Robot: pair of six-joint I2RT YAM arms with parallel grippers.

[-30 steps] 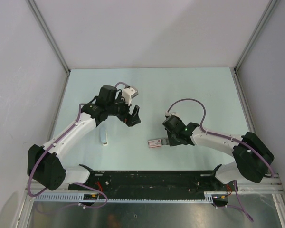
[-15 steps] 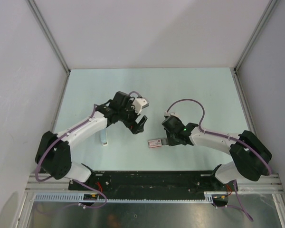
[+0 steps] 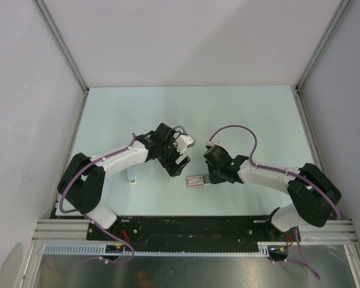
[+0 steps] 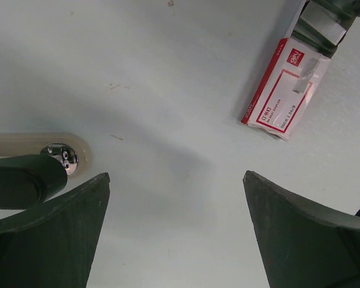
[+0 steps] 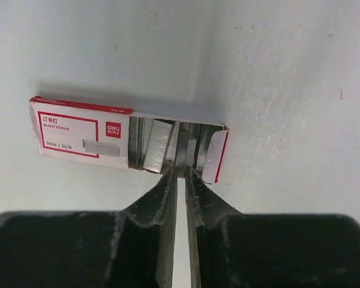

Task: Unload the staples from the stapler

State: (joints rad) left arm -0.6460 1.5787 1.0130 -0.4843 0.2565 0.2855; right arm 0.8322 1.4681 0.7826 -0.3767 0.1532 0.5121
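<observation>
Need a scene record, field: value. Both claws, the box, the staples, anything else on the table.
staple box: red and white, flat on table, one end open
staples: silver strips showing in the open end
right claw: nearly closed, tips at the staples; grip unclear
left claw: open, above bare table, clear of the staple box
other: pale oblong item lying beside left claw

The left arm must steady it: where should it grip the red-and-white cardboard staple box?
The red-and-white cardboard staple box lies flat: pinch its closed, labelled end across the narrow width, coming opposite the right pincer holding the open end.
</observation>
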